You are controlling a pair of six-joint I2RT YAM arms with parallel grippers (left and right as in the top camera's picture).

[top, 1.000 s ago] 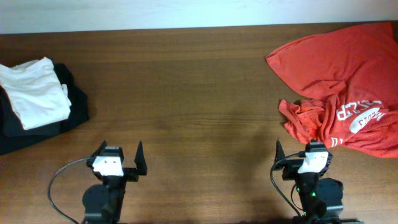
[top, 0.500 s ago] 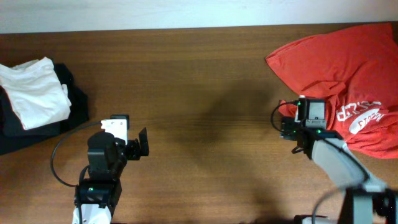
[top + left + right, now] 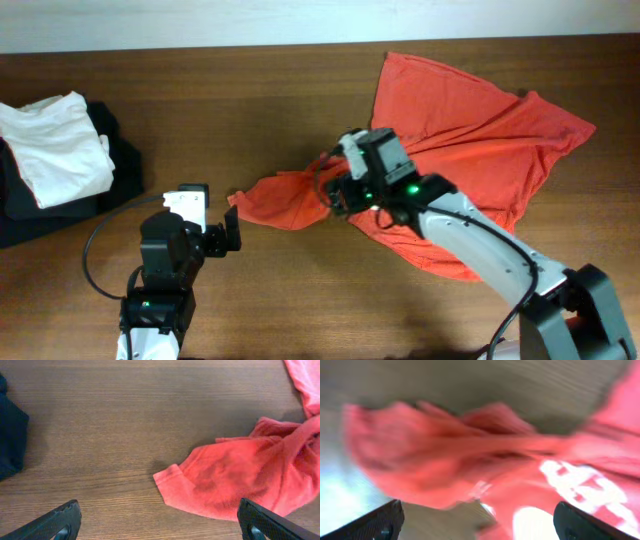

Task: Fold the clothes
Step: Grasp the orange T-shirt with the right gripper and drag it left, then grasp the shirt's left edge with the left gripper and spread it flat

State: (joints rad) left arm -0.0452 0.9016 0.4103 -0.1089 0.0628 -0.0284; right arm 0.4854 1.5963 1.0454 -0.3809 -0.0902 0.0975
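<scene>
**A:** What colour is the T-shirt [image 3: 480,140]?

**B:** Red-orange, with white print mostly hidden by my right arm from above. My right wrist view shows blurred white print [image 3: 580,485] on it.

**A:** And the table [image 3: 260,100]?

**B:** Dark brown, with fine streaky wood grain and a few lighter bands.

**A:** The other clothes?

**B:** One white garment [image 3: 55,150] and one black garment [image 3: 125,175], neither with any pattern.

**A:** Your own parts?

**B:** My left fingers [image 3: 55,521] and my right fingers [image 3: 377,521] are black. My right arm [image 3: 480,240] is pale grey, with a small green light [image 3: 411,190] glowing on it.
</scene>
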